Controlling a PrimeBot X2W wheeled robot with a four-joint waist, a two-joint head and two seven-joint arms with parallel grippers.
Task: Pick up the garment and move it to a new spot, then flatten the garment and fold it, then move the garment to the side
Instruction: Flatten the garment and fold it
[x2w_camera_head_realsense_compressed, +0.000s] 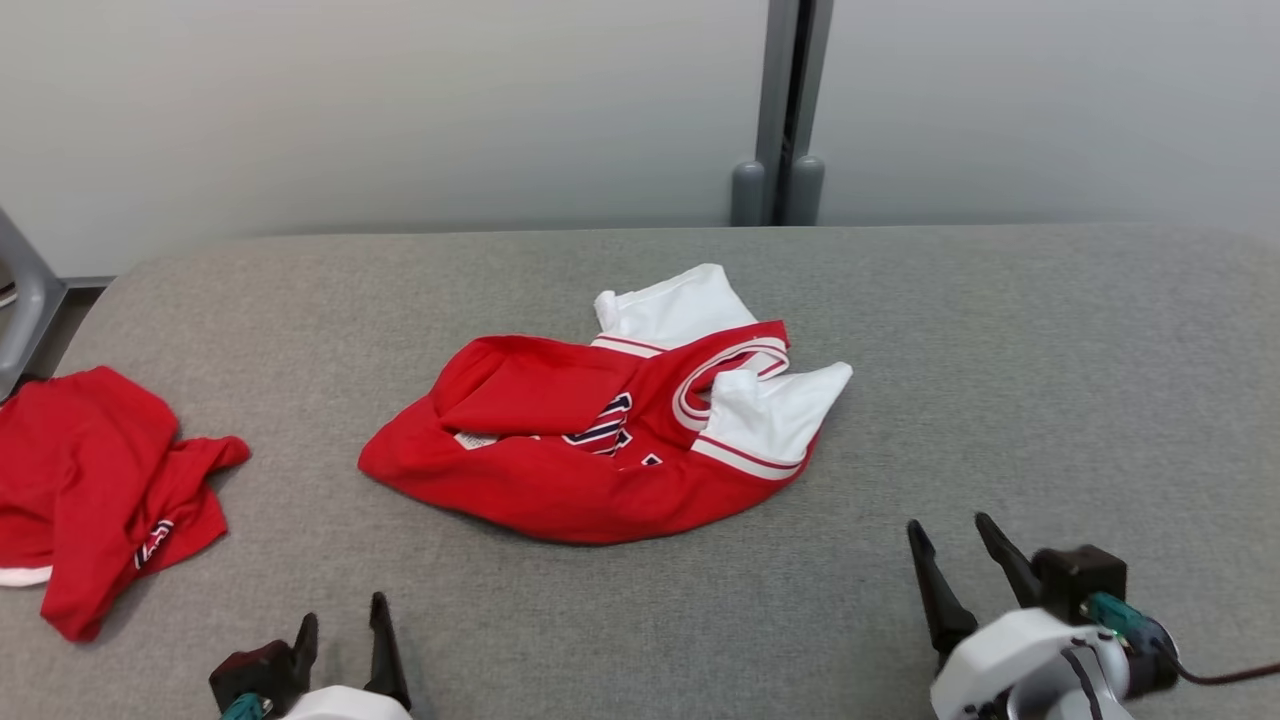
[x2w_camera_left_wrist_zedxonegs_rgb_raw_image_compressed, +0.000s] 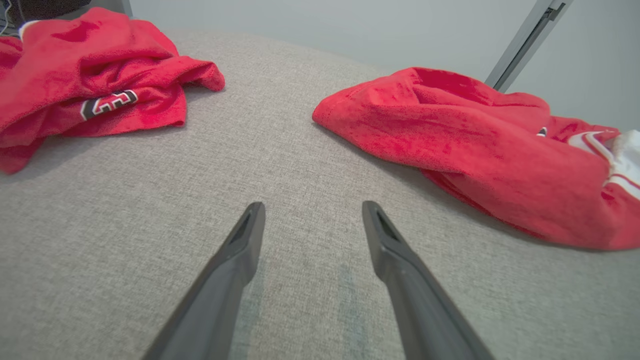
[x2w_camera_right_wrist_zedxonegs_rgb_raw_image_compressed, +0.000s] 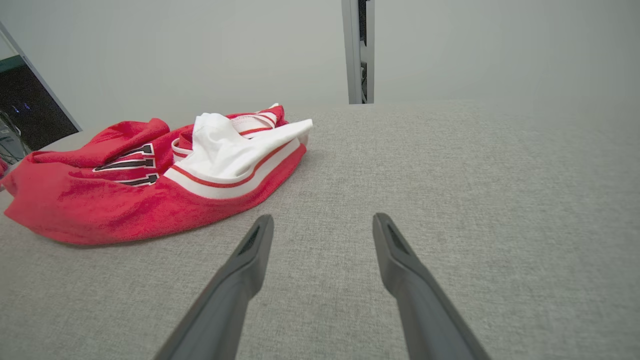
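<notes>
— We see the garment red, its sleeves white with red stripes, its lettering dark.
— And we see the other cloth red too, the surface flecked grey.

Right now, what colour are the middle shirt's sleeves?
Sleeves are white with red-striped cuffs; best in right wrist view.

Materials and finish
Jersey: soft matt cloth, fleecy. Table: grey coarse-woven fabric cover. Left gripper fingers: dark matt plastic. Post, upper centre: smooth grey.
</notes>
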